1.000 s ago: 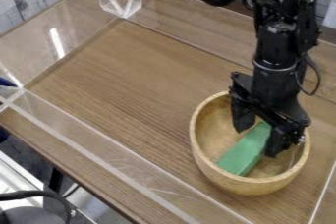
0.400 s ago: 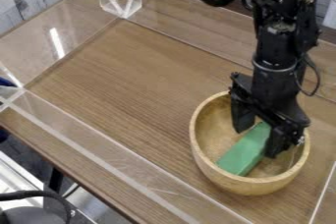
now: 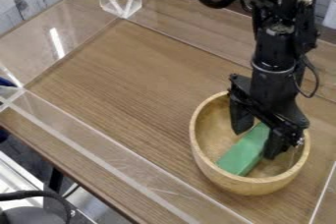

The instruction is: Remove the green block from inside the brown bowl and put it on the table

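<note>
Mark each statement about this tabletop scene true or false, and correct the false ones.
1. The green block lies inside the brown bowl. True.
2. The gripper is shut on the block. False: its jaws stand open around the block's upper end.
3. The bowl sits near the table's far left corner. False: it sits at the near right.
4. The gripper points down into the bowl. True.

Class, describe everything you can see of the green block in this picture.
The green block is small, flat, rectangular, bright green and plain. It lies tilted inside the brown bowl, lower end toward the near wall, upper end between the open gripper fingers. Whether the fingers touch it cannot be told.
</note>
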`<state>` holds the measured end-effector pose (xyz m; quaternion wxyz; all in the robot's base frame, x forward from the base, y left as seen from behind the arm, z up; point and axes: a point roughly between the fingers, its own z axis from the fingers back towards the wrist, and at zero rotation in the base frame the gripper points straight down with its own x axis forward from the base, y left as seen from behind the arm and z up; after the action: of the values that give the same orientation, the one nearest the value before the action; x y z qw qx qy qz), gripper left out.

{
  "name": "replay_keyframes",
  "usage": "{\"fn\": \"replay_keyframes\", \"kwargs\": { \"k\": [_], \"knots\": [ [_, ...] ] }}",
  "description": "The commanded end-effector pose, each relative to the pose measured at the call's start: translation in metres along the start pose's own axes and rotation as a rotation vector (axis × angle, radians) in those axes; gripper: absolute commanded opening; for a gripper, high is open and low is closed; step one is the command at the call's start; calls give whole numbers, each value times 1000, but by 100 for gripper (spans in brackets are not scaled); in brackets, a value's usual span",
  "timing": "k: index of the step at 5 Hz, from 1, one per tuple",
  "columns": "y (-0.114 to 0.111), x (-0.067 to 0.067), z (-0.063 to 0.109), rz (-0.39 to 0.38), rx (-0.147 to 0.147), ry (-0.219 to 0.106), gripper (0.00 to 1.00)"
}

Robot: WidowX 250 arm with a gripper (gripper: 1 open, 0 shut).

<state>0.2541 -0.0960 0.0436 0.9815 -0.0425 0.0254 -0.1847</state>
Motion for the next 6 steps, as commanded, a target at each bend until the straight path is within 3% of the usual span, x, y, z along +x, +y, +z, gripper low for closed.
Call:
{"fn": "replay_keyframes", "kwargs": {
  "k": [1, 3, 4, 6],
  "knots": [
    [-2, 7, 22, -1, 6, -76, 100],
    [-1, 8, 11, 1, 2, -57, 100],
    [-1, 9, 7, 4, -1, -48, 0],
    [1, 8, 11, 8, 0, -50, 0]
  ]
}}
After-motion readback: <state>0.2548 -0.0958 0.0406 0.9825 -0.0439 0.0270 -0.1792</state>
